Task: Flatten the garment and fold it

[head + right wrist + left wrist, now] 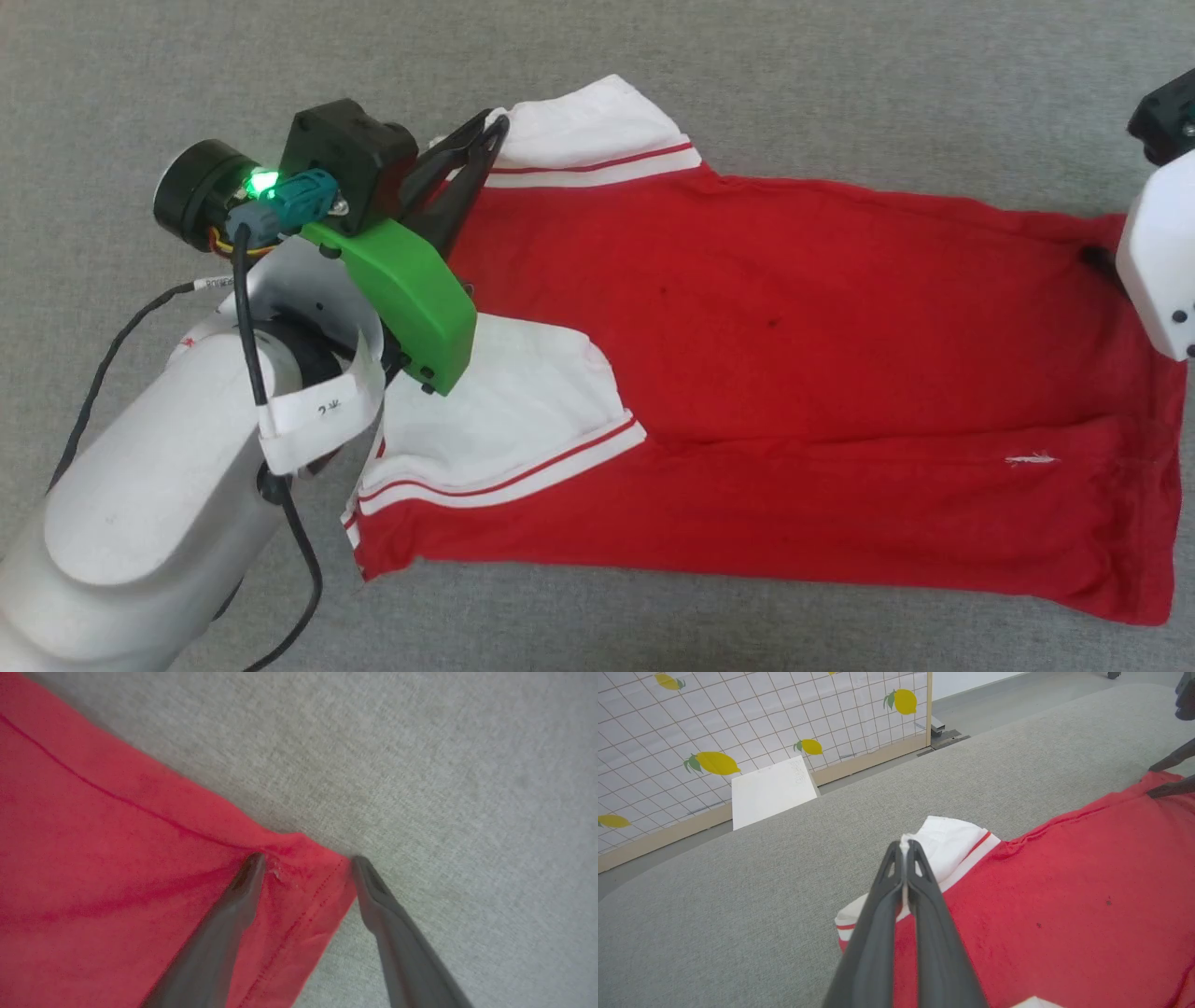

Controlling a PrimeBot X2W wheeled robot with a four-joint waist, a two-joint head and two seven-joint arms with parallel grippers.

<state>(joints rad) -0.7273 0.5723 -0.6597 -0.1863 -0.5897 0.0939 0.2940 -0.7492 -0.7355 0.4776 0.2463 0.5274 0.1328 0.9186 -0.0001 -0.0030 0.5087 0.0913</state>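
The garment [747, 308] is a red shirt with white, red-striped sleeves, lying spread on a grey cloth surface with its sleeves toward the left. My left gripper [495, 126] is at the far sleeve, shut on that sleeve's white edge. The left wrist view shows the pinch up close: the left gripper [904, 843] has a thin fold of white cloth between its tips, and red fabric [1064, 882] spreads to the right. My right gripper [308, 863] is open, its two fingers straddling the far hem corner of the garment [117, 858]. It also shows as the right gripper [1149, 781].
The grey padded surface [840, 75] extends around the shirt on all sides. My right arm's white housing [1158, 271] overhangs the shirt's right end. Beyond the surface's edge stand a lemon-print grid panel [738, 718] and a white board [770, 788].
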